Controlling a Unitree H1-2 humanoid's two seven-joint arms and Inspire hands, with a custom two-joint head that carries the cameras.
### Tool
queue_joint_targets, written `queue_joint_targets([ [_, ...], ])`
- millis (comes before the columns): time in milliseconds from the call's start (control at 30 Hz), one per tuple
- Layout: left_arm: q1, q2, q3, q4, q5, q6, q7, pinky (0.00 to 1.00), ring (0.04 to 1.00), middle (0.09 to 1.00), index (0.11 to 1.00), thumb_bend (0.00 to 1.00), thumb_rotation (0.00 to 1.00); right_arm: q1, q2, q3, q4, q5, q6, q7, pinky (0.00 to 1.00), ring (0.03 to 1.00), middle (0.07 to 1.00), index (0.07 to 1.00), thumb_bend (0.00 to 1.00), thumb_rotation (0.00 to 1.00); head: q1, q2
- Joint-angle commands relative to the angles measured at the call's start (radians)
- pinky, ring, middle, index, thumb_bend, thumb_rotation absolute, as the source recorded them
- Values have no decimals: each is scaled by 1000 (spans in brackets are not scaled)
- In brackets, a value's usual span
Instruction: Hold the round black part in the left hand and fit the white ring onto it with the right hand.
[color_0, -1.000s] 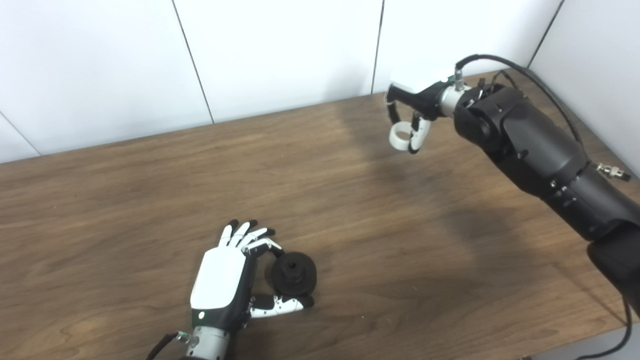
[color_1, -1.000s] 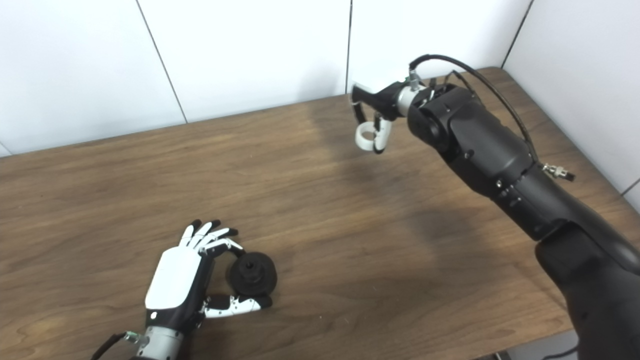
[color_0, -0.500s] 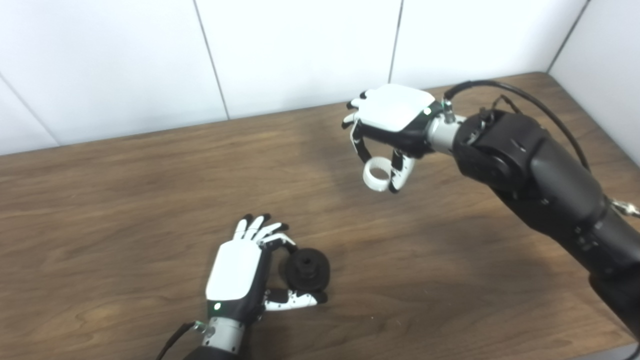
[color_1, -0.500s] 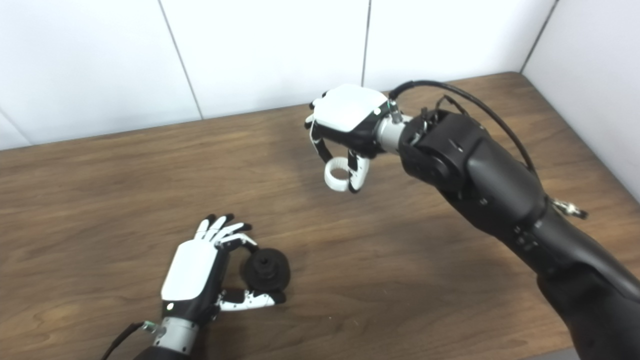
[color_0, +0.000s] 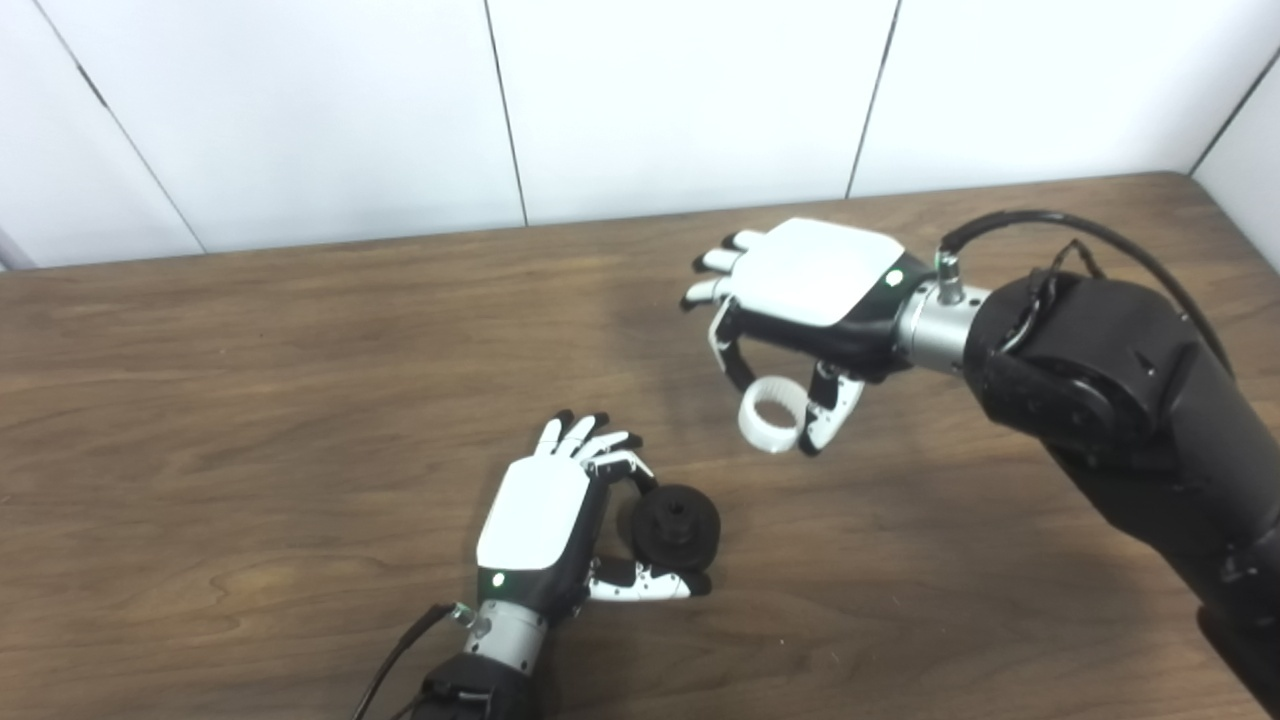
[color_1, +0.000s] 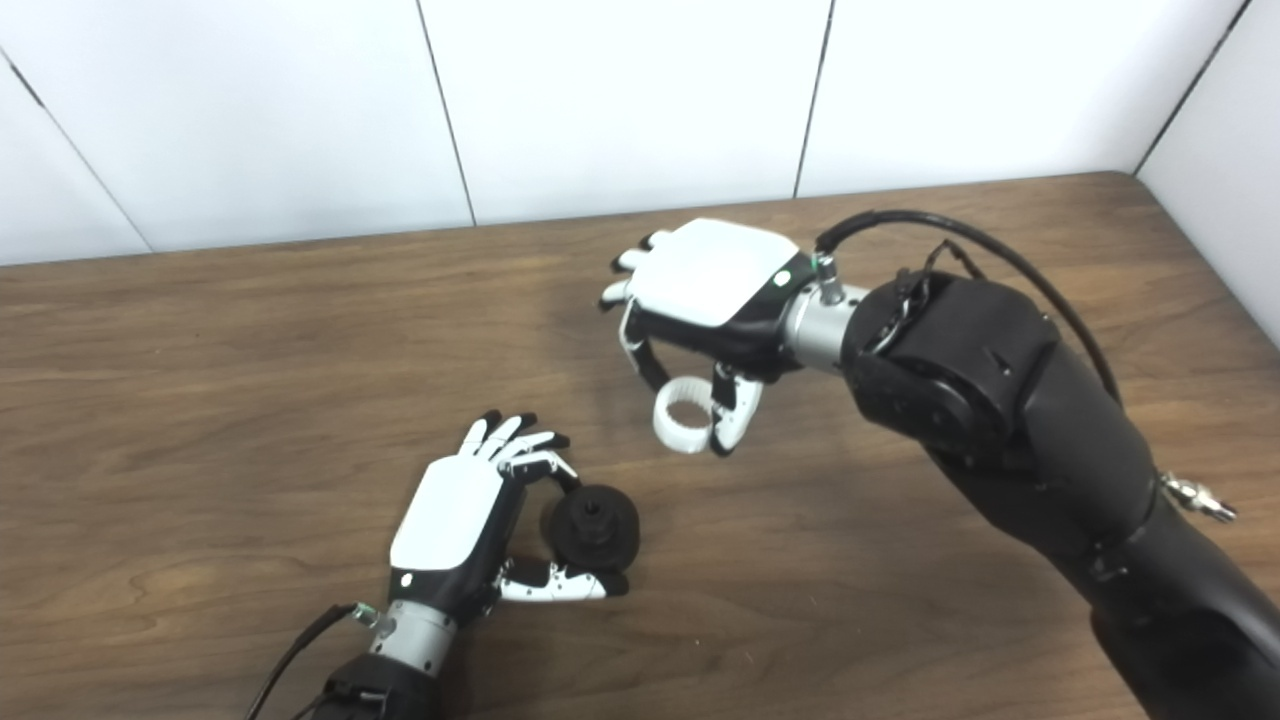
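left hand (color_0: 545, 520): fingers and thumb pinch matte black part (color_0: 677, 522), round, hubbed, low on wood-grain table (color_0: 250, 400) | right hand (color_0: 800, 300): fingers clasp ridged white ring (color_0: 771, 413) aloft, up-right of part, apart

Table (color_0: 250, 420) brown wood grain, matt; white ring (color_0: 772, 413) ridged plastic; black part (color_0: 677, 523) matt.

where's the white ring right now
The white ring hangs pinched under the right hand, above the table, up and right of the round black part.
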Motion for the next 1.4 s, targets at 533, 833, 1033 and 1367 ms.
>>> queue_joint_targets([
  [533,-19,-6,-27,19,12,50,-111,1000,922,805,483,525,57,-24,70,-8,-35,19,-12,52,1000,1000,914,485,525,146,-20,78],
  [833,-24,-15,-29,6,13,63,-127,1000,920,810,481,526,57,-4,92,8,-21,23,-50,30,1000,1000,919,486,525,144,-6,91],
  [1033,-23,-19,-28,1,10,66,-128,1000,922,811,481,526,57,9,115,20,-4,3,-83,12,1000,1000,912,486,525,143,-3,91],
  [1367,-23,-22,-31,-7,10,72,-127,1000,911,804,481,525,58,22,142,28,14,-33,-118,-7,1000,1000,908,485,526,141,2,88],
])
